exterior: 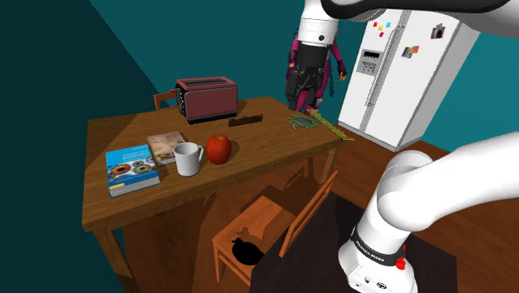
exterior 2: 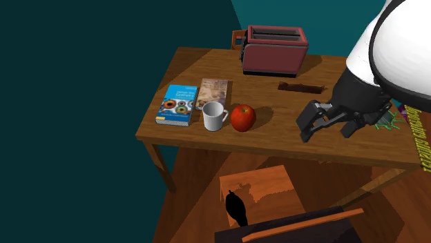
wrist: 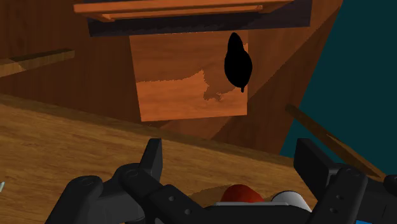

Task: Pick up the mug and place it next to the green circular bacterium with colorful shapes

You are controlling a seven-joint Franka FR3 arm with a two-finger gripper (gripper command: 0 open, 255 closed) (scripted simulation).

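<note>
pincer [exterior: 303, 101] wide, empty, above table [exterior: 116, 137], well apart from mug [exterior: 188, 158]. mug upright at the shoulder view's left, between book [exterior: 131, 171] and apple [exterior: 219, 149]. advise descent from above, clamping rim clear of apple.

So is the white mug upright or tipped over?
Upright: the white mug sits on its base on the brown wooden table, open rim facing up, handle toward the red apple.

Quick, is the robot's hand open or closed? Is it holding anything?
The black two-finger end effector: open, fingers apart, holding nothing.
</note>
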